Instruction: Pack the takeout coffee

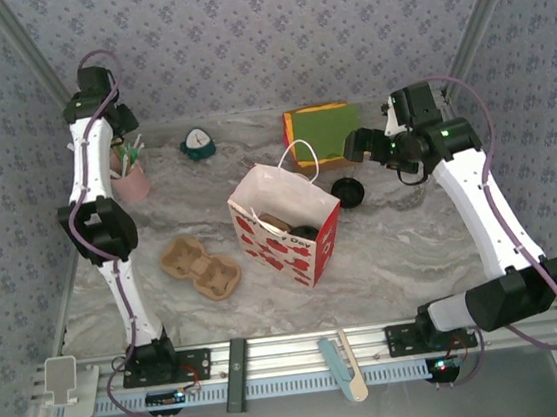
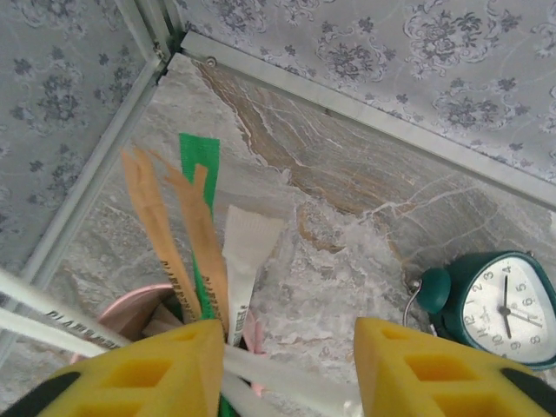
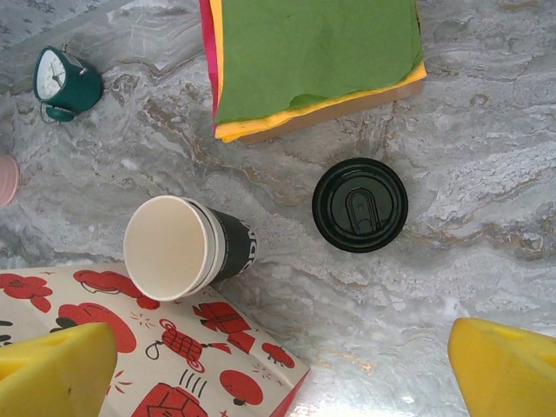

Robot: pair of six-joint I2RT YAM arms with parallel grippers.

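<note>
A takeout coffee cup (image 3: 187,248), dark outside and white inside, stands unlidded by the corner of the red-and-white paper bag (image 3: 130,347). A round black lid (image 3: 360,205) lies flat on the table to its right, also seen from above as the lid (image 1: 347,193) beside the bag (image 1: 285,223). My right gripper (image 3: 282,373) hovers open above the cup and lid, touching neither. My left gripper (image 2: 291,365) is over the pink cup (image 2: 130,308) of straws and sticks at the back left. Its jaws are apart, with a white wrapped straw (image 2: 287,369) lying across the gap.
A brown cardboard cup carrier (image 1: 200,268) lies left of the bag. A green alarm clock (image 1: 197,143) and a stack of coloured napkins (image 1: 322,133) sit at the back. Something dark and round shows inside the bag's open top. Patterned walls close in the table.
</note>
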